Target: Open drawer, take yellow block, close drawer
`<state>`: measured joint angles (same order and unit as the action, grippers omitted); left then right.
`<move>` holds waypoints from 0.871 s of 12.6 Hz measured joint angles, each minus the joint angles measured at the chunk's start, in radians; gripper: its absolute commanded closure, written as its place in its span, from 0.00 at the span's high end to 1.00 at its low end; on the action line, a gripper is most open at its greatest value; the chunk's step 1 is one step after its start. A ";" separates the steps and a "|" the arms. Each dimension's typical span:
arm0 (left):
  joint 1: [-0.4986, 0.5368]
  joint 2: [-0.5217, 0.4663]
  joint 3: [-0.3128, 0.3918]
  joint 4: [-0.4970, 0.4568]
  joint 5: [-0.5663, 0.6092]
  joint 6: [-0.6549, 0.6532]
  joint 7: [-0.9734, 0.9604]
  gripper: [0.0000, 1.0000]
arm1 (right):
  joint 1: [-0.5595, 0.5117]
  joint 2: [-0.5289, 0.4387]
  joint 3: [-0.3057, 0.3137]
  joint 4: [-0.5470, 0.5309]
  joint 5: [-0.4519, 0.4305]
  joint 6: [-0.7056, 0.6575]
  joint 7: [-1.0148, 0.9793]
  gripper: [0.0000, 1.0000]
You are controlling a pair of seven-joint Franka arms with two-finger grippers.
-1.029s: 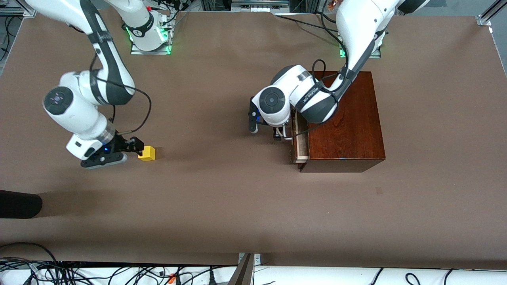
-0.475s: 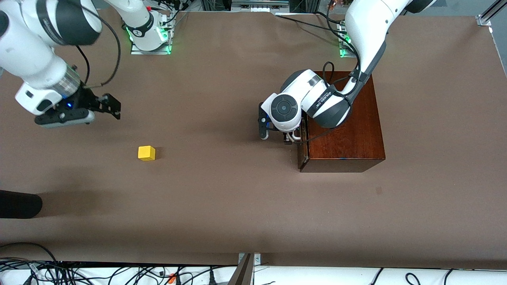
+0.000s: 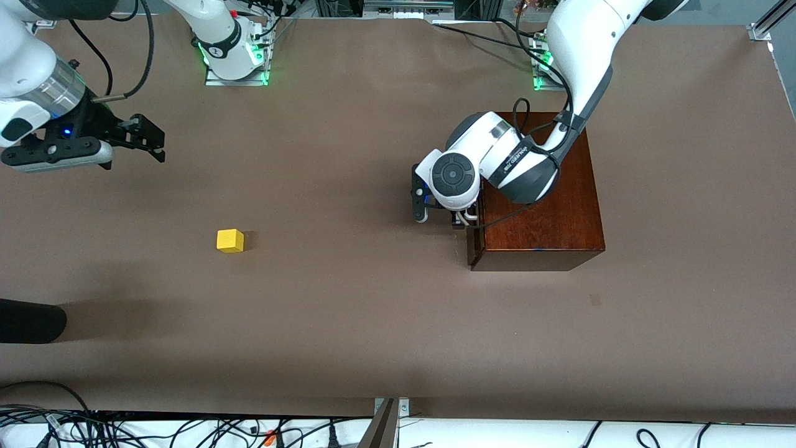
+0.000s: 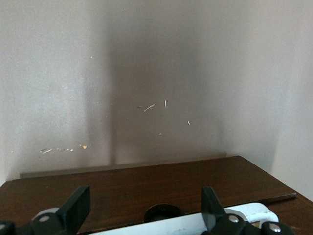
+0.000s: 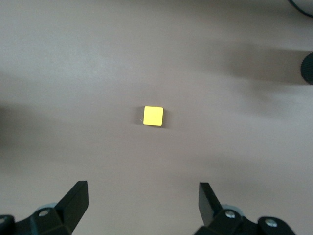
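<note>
Right gripper [image 3: 146, 138]: mine, up in the air over bare table at the right arm's end, fingers spread wide and holding nothing; in my right wrist view the fingertips [image 5: 73, 198] frame open tabletop.
Yellow block [image 3: 230, 240]: alone on the table [image 3: 348, 323], nearer the front camera than the spot my right gripper hangs over, well apart from the wooden box; seen again from above [image 5: 153, 116] with free room on all sides.
Dark object [image 3: 28, 320]: cut off by the picture's edge at the right arm's end; I cannot tell what it is.
Left gripper [image 3: 460, 219]: mine, low at the drawer's face, mostly hidden under my own wrist in the front view; in my left wrist view the fingers [image 4: 78, 208] stand apart either side of the white handle [image 4: 244, 215].
Drawer [image 3: 474, 233]: pushed flush into the wooden box [image 3: 547, 205], only its front edge showing; the handle is hard to make out from the front.
Open room: wide bare table between block and box, and toward the front camera.
Change: a second ago my right gripper was down beside the block and the drawer stood partly out; now that gripper is raised and away, and the drawer is in.
</note>
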<state>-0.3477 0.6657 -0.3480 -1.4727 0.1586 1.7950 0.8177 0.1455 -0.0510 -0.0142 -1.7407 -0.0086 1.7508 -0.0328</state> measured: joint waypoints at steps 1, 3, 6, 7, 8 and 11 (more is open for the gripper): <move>0.000 0.000 -0.001 0.001 0.000 0.000 0.000 1.00 | 0.000 0.006 -0.001 0.017 0.000 -0.013 0.000 1.00; 0.001 -0.008 -0.001 0.017 0.000 0.000 0.000 1.00 | -0.002 0.016 -0.005 0.033 0.000 -0.045 0.000 1.00; 0.001 -0.068 -0.011 0.042 -0.030 -0.010 -0.078 1.00 | -0.002 0.020 -0.005 0.057 -0.001 -0.052 0.000 1.00; 0.002 -0.100 -0.010 0.044 -0.065 -0.024 -0.133 1.00 | -0.003 0.021 -0.005 0.066 -0.001 -0.054 0.001 1.00; 0.006 -0.136 -0.009 0.047 -0.093 -0.049 -0.198 1.00 | -0.003 0.022 -0.005 0.072 -0.001 -0.057 0.000 1.00; 0.056 -0.251 -0.005 0.063 -0.106 -0.161 -0.381 1.00 | -0.001 0.035 0.004 0.074 -0.003 -0.096 0.000 1.00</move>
<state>-0.2918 0.4151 -0.3530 -1.4094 0.0522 1.6344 0.4365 0.1441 -0.0161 -0.0101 -1.6671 -0.0115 1.6552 -0.0323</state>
